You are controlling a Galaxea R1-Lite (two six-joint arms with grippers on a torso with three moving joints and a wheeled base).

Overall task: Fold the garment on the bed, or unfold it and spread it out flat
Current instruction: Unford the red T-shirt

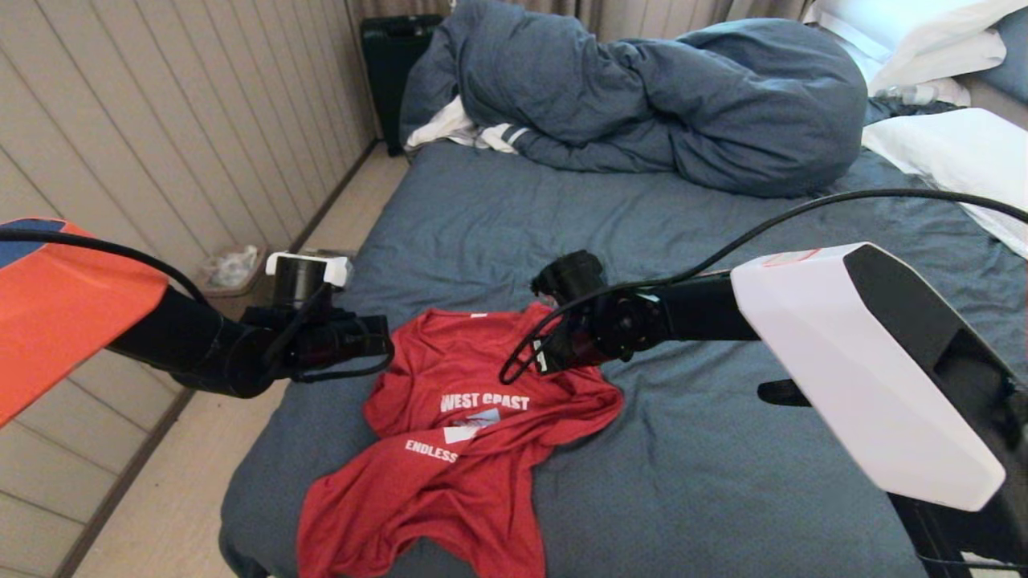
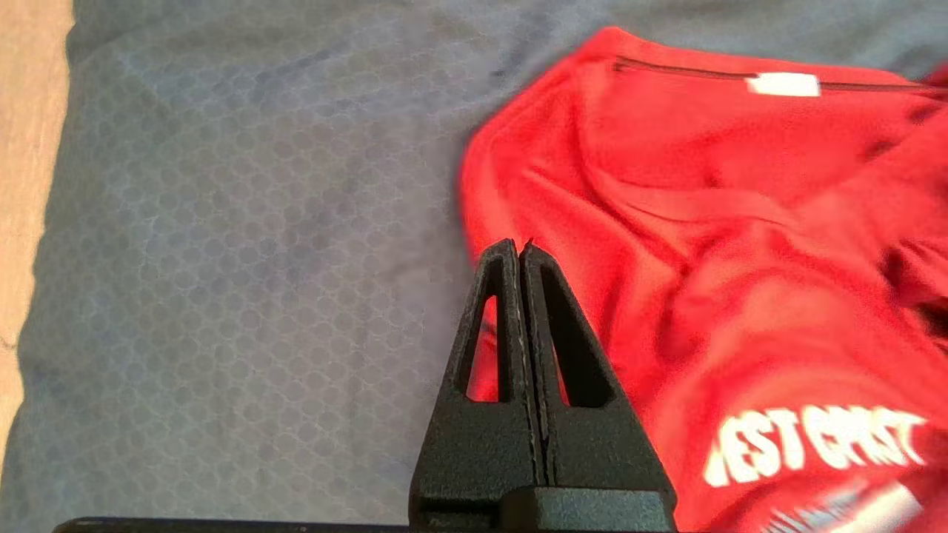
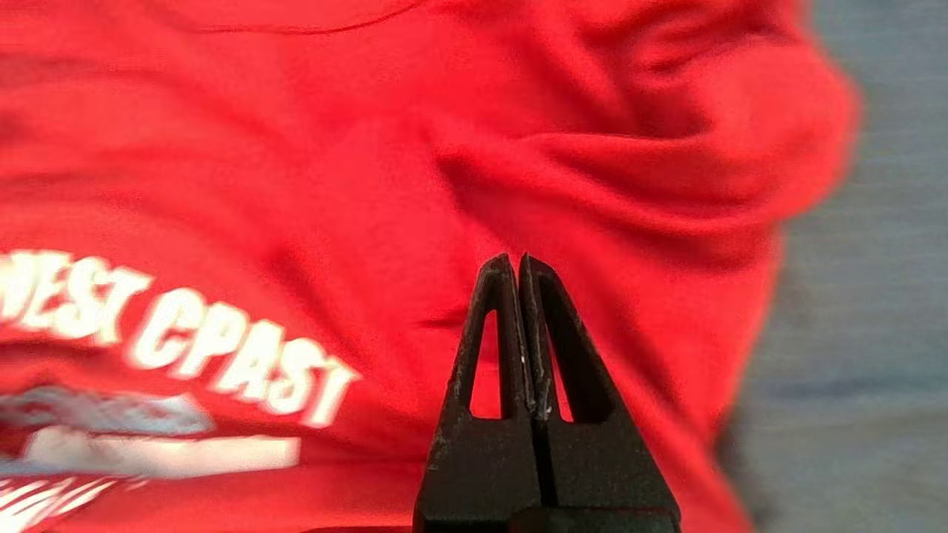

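**Both grippers pressed shut and empty above a rumpled red T-shirt**

The red short-sleeved T-shirt with white "WEST COAST / ENDLESS SUMMER" lettering [image 1: 458, 433] lies crumpled on the near part of the large bed with its wrinkled dark blue-grey sheet [image 1: 683, 449], close to the bed's left edge. Its collar end points toward the far side of the bed, the printed chest faces up, and the lower part is twisted and bunched toward the near edge, so the cloth is neither flat nor folded.

The left gripper [image 2: 518, 248] hangs above the shirt's left shoulder edge, where red cloth meets sheet. Its two black fingers are pressed together with nothing between them. The right gripper [image 3: 516, 259] sits above the shirt's right side, over a thick fold near the sleeve, just beside the lettering. Its fingers are likewise pressed together and hold no cloth. Whether either fingertip touches the fabric cannot be told.

At the far end of the bed lies a bunched dark blue-grey duvet [image 1: 642, 96], with a white striped cloth [image 1: 474, 132] tucked under its left edge and white pillows [image 1: 948, 152] at the right.
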